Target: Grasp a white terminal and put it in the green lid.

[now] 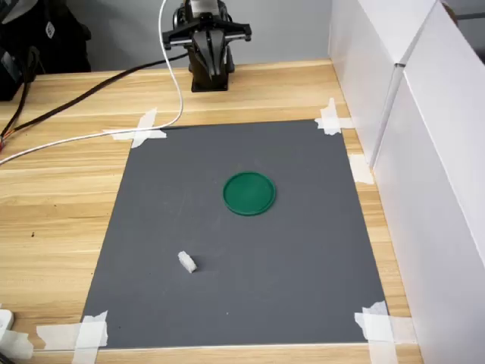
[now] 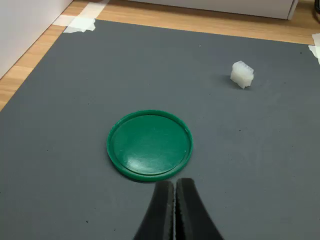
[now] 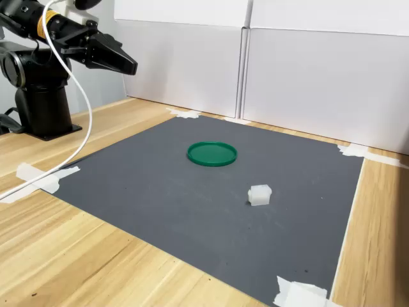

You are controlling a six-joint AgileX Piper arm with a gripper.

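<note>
Grey matting [image 1: 288,288] covers the middle of the wooden table [image 1: 53,220], taped down at its corners with white tape strips [image 1: 140,130]. No brand, label or writing can be read on anything in these views.

On the mat lies the green lid [image 1: 249,193], flat and with nothing in it. The white terminal [image 1: 186,262] sits on the mat well apart from the lid; in the first exterior view it is below and to the left of the lid, and in the second exterior view it is nearer the camera and to the lid's right [image 3: 259,194].

Black and held up off the table near the arm's base, the gripper [image 3: 131,66] hangs over the far edge of the mat. In the wrist view its two fingers [image 2: 161,210] are pressed together with nothing between them, their tips just short of the lid's rim [image 2: 150,176]. The terminal [image 2: 242,74] lies beyond the lid and off to one side, well clear of the fingertips.

White panels [image 3: 319,70] wall the table's side.
</note>
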